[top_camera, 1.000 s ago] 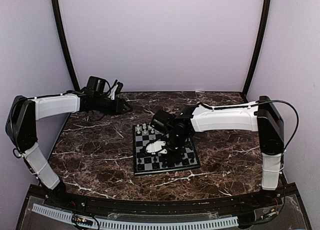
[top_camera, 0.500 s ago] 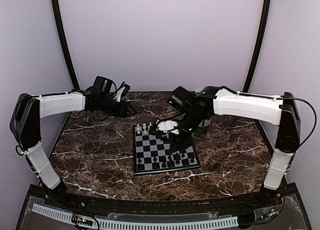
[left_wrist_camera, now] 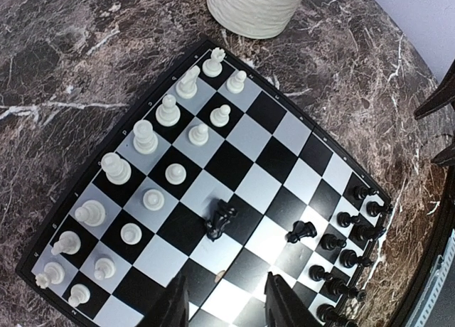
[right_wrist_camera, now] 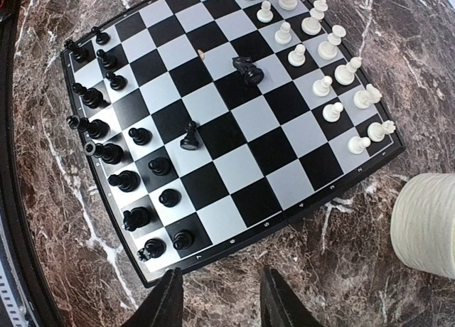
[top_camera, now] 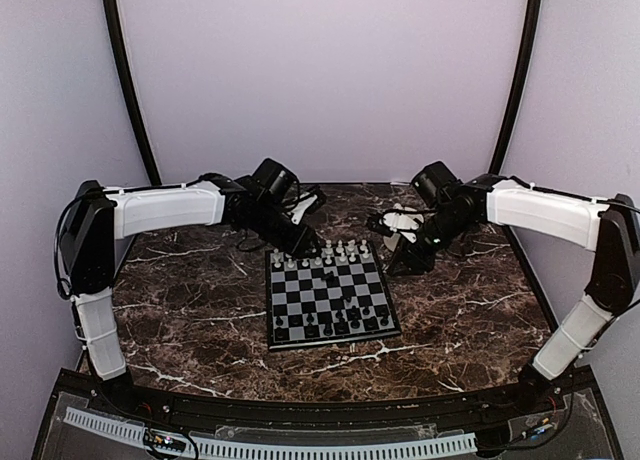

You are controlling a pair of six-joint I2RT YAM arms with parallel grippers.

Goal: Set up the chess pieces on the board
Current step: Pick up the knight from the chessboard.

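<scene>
You are close to the end, going by how things lie. The board (top_camera: 320, 298) sits mid-table, and the white pieces (left_wrist_camera: 144, 137) fill its two far rows, back row and pawns, all upright as far as the left wrist view shows.

The black pieces (right_wrist_camera: 106, 153) are mostly lined up in the two near rows, but two are out of place. A black knight (right_wrist_camera: 249, 71) lies tipped over on a square near the middle. A small black piece (right_wrist_camera: 189, 136) (a pawn, I think) lies tipped over ahead of its row, and that row seems to have a gap close by. In my judgement these two are what is left, though I cannot tell which back-row square the knight belongs on. A tiny tan speck (right_wrist_camera: 202, 55) rests on a square near the knight, and I cannot tell what it is.

Your left gripper (left_wrist_camera: 227, 302) hangs over the board's far-left corner, fingers spread and holding nothing. Your right gripper (right_wrist_camera: 222, 298) is off the far-right side, near the cream mug (right_wrist_camera: 426, 224), fingers likewise apart and empty.

No brand or label shows anywhere. Faint coordinate marks run along the board's border, too small to read reliably. The mug's ribbed side shows no writing.
</scene>
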